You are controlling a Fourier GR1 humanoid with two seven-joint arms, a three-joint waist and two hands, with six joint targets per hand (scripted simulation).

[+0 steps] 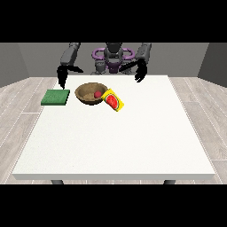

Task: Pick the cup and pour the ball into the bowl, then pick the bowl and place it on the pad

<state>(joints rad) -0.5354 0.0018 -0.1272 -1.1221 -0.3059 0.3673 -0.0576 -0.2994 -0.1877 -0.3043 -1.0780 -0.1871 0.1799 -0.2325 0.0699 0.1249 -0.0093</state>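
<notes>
A wooden bowl (91,93) is sitting in the upper left of the frame, on the white table (133,146), and a red ball (97,94) is lying inside it toward its right side. Touching the bowl's right rim, a yellow cup (113,100) is lying tipped on its side with the red picture on its outside showing. Left of the bowl, close but apart, a green pad (56,97) is lying flat.

The hand at the view's left (61,78) is hanging above the pad's far edge with its fingers pointing down and straight, gripping nothing. The hand at the view's right (141,72) is hovering over the table's far edge, well apart from the cup; its fingers seem relaxed and are holding nothing, though it is too small to be certain.

Judging by how things lie, the pour is looking done and the bowl is waiting to be moved. The bowl is likely rigid and fairly light, with a wide, shallow rim; pinching the rim on the side nearest the pad seems sensible, keeping it level so the ball is not rolling out.

Counting: one bowl, one ball, one cup, one pad, two hands.
</notes>
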